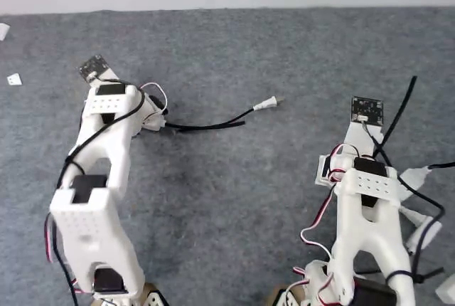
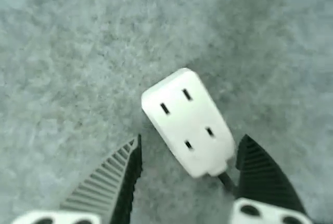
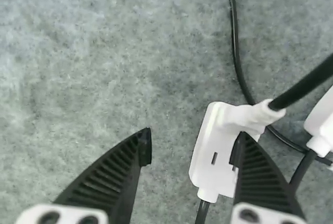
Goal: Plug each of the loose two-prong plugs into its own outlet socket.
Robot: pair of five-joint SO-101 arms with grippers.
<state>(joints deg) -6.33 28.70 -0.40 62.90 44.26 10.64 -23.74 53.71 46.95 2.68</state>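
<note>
A white outlet block (image 2: 190, 122) with two pairs of slots lies on the grey carpet between the fingers of my open left gripper (image 2: 191, 141), untouched. In the high view a black cord (image 1: 206, 125) runs from beside the left arm to a loose white two-prong plug (image 1: 266, 104), prongs pointing right. My right gripper (image 3: 193, 135) is open around a second white outlet (image 3: 213, 153) that has a white plug (image 3: 250, 119) with a black cord seated in it. That outlet lies close against one finger (image 3: 257, 174).
More white plug and outlet pieces (image 1: 416, 176) and black cords (image 1: 398, 112) lie to the right of the right arm. Another white piece (image 3: 322, 120) sits just past the right gripper. Small white scraps (image 1: 14, 79) lie at the far left. Open carpet (image 1: 234, 199) separates the arms.
</note>
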